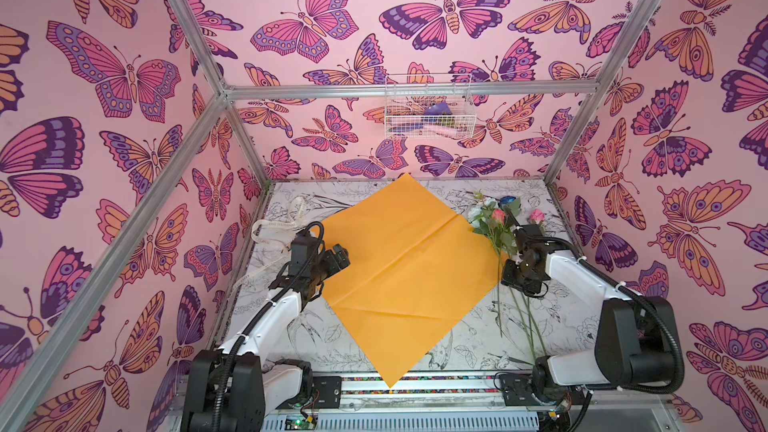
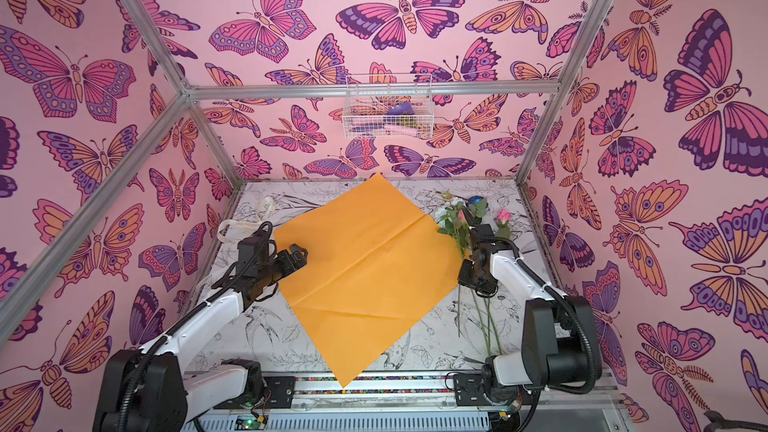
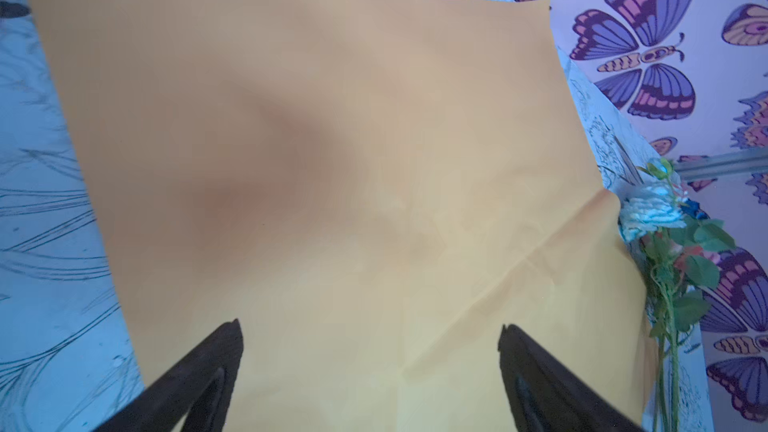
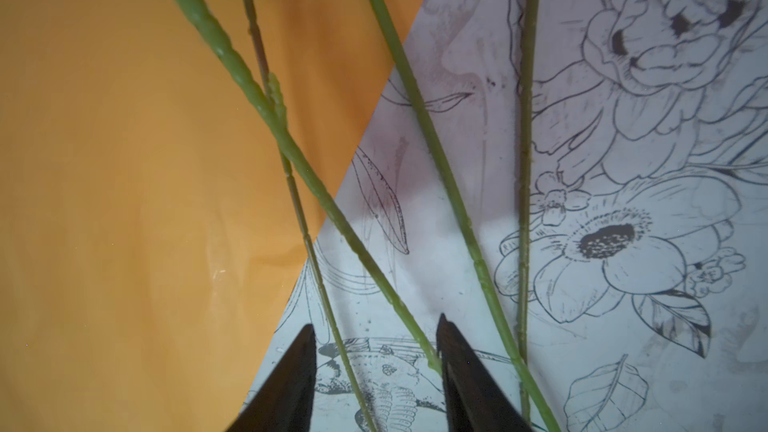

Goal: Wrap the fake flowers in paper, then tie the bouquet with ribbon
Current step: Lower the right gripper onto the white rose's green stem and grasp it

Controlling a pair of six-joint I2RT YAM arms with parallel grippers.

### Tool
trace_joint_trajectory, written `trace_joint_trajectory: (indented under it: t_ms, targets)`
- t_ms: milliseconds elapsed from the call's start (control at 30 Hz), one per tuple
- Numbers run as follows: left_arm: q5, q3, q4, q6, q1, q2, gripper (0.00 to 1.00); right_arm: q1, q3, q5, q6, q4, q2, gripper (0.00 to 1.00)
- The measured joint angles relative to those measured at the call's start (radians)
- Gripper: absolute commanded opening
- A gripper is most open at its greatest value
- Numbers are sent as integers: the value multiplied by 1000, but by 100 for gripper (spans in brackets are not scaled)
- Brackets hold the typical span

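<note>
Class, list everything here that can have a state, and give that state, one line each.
orange paper sheet, spread flat, unwrapped.
fake flowers, lying loose at the sheet's edge, untied.
ribbon, loose, untied.
left gripper, open, empty, above the sheet.
right gripper, open, straddling stems.
wire basket, hung on the wall, holding items.

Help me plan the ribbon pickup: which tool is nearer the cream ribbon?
Left. The left tool hovers over the orange sheet beside the ribbon; the right tool is across the sheet, over the stems.
</note>
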Motion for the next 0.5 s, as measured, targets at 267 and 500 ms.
trace_joint_trajectory:
  t_ms: [267, 500]
  targets:
    - [-20, -35, -18, -36, 37, -5, 98, 0, 13, 8, -18, 39, 99, 40]
    - [-23, -35, -18, -55, 51, -5, 98, 0, 52, 28, -49, 52, 189, 25]
